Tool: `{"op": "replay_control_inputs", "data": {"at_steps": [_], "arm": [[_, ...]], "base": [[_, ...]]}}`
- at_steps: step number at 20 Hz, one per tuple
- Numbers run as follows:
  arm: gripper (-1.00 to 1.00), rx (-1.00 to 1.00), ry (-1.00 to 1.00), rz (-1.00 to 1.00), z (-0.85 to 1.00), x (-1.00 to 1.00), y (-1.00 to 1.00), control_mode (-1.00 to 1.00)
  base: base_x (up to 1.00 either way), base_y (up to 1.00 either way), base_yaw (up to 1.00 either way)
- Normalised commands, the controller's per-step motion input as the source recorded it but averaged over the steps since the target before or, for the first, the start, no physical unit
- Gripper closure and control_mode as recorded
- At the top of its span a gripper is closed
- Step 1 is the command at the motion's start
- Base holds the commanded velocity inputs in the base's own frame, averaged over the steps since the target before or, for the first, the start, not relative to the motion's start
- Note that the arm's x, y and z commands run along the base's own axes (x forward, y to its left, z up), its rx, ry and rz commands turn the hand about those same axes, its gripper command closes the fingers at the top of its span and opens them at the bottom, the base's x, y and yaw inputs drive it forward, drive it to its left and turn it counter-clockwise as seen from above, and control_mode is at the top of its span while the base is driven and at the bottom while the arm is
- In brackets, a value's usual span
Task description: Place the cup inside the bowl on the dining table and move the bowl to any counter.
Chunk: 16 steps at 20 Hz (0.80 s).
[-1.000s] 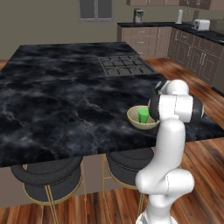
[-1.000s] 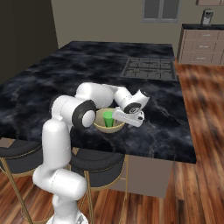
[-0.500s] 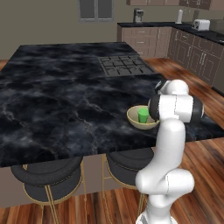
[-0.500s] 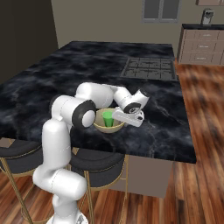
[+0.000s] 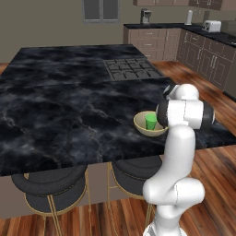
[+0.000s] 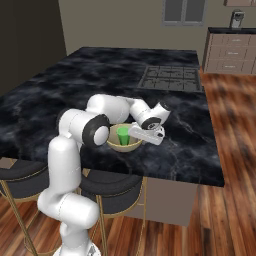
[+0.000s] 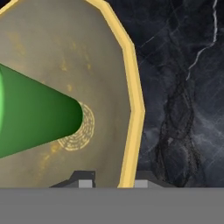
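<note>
The tan bowl [image 5: 140, 126] stands near the front right edge of the dining table [image 5: 69, 106], with the green cup [image 5: 150, 121] upright inside it. In the right base view the cup [image 6: 123, 135] sits in the bowl [image 6: 119, 148], and my gripper [image 6: 142, 136] reaches down at the bowl's right side. Seen from the hand, the cup [image 7: 35, 116] rests on the bowl's yellowish floor. The bowl's rim [image 7: 135, 100] runs down between my two finger tips, and the gripper [image 7: 113, 183] is shut on that rim.
A gas cooktop [image 5: 131, 69] is set into the table behind the bowl. Round black stools [image 5: 50, 184] stand under the near edge. Counters with brown drawer cabinets [image 5: 156, 39] line the far right wall, with wood floor [image 5: 216, 152] between them and the table.
My fingers have closed on the bowl's rim. The arm, bowl and cup stay where they were.
</note>
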Motion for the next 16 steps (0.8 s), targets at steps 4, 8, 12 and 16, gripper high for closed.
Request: {"op": "replay_control_inputs", "data": {"at_steps": [4,8,12,16], "arm": [[1.00,0.00,0.00,0.00,0.16,0.00,0.00,-1.00],[1.00,0.03,0.00,0.00,0.24,0.00,0.00,-1.00],[1.00,0.05,0.00,0.00,0.29,0.00,0.00,-1.00],[1.00,0.05,0.00,0.00,0.19,-0.12,0.00,-1.00]], "base": [[0.00,0.00,0.00],[0.00,0.00,0.00],[0.00,0.00,0.00],[0.00,0.00,0.00]]}}
